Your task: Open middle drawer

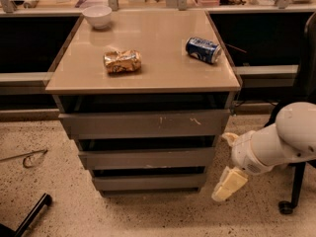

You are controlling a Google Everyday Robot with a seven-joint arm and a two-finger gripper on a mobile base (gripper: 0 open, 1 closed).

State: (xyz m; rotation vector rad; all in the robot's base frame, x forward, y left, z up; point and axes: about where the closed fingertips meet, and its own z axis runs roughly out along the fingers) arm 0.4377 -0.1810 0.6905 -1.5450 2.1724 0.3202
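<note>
Gripper (228, 162) low, right of cabinet, fingers spread wide, holding nothing. Middle drawer (146, 158) just left of it, same height, not touching; looks shut. Up-left of gripper on cabinet top: blue can (203, 50) lying on its side, label unreadable; farther left crumpled snack bag (122, 61), white bowl (97, 16). Chair wheel (286, 207) lower right.

Three drawers (147, 158), one bowl (97, 16), one can (203, 50), one snack bag (122, 61), one gripper (228, 163) (low, right of drawers).
</note>
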